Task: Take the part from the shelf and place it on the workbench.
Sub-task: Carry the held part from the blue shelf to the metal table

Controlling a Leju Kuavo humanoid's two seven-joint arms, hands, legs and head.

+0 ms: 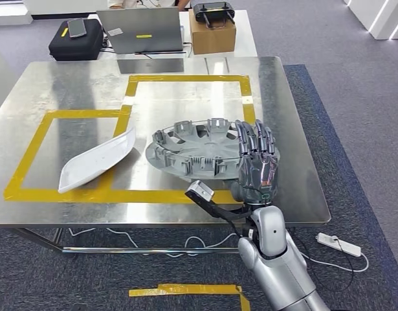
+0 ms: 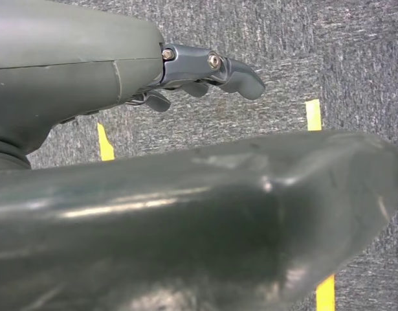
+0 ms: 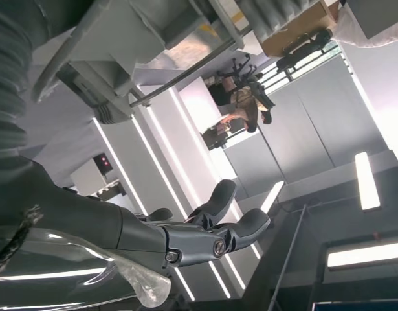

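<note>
A grey wheel cover (image 1: 197, 152) lies on the steel workbench (image 1: 79, 84), in the right marked square, reaching over its right-hand tape. My right hand (image 1: 257, 165) stands upright at the cover's right rim, its back towards me and its fingers pointing up. In the right wrist view this hand (image 3: 211, 227) has its fingers slightly bent and close together, with nothing between them. A white curved part (image 1: 96, 160) rests in the left square, just left of the cover. My left hand (image 2: 201, 71) hangs over grey carpet and holds nothing.
Behind the bench stand a laptop (image 1: 140, 29), a black case (image 1: 76, 39) and a cardboard box (image 1: 212, 32) with a controller on top. A white power strip (image 1: 339, 245) and cables lie on the carpet to the right. Yellow tape (image 1: 187, 289) marks the floor near my feet.
</note>
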